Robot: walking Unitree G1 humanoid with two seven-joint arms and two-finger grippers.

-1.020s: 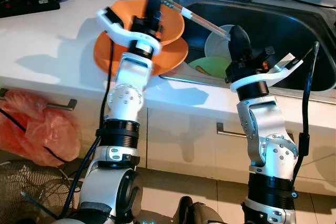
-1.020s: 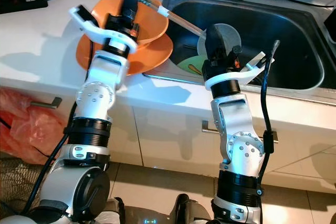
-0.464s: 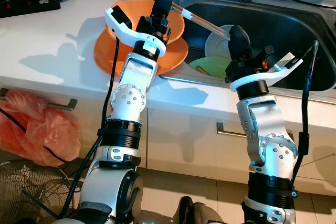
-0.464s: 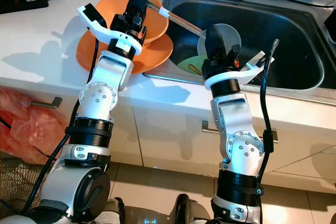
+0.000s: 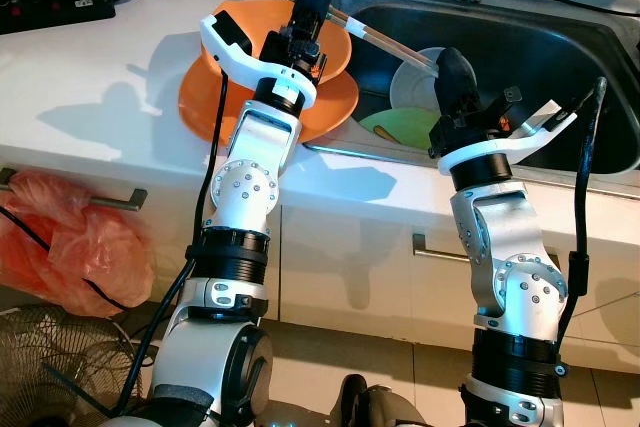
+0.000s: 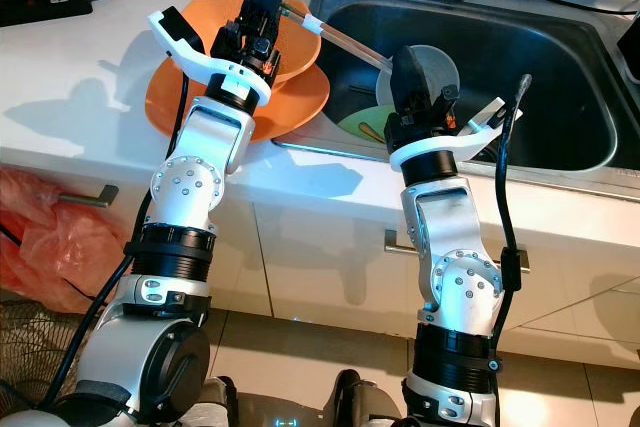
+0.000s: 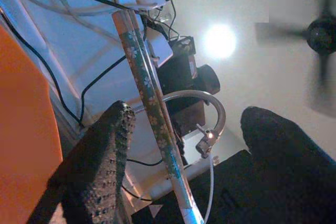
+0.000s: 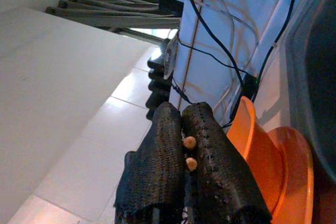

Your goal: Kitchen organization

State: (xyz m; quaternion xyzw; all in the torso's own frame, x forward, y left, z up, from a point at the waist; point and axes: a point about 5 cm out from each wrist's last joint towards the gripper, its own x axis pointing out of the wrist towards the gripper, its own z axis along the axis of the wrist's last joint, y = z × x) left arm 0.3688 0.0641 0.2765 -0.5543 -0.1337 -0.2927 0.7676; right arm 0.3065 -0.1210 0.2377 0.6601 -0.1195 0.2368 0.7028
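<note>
Left wrist view: left gripper [image 7: 178,145] spread apart, chopsticks [image 7: 149,103] between fingers, unclamped.
Chopsticks: across orange bowl [image 5: 325,42], tips over sink [image 5: 540,47].
Bowl: on orange plate [image 5: 195,97], countertop edge beside sink.
Right gripper [image 8: 185,153]: clenched on two small sticks, above sink's front edge.

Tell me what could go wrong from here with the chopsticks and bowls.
The left claw is open around the chopsticks, not clamped; they bridge the orange bowl and the sink, so they could fall in if the right claw let go. The orange plate under the bowl overhangs the sink edge and might slide.
</note>
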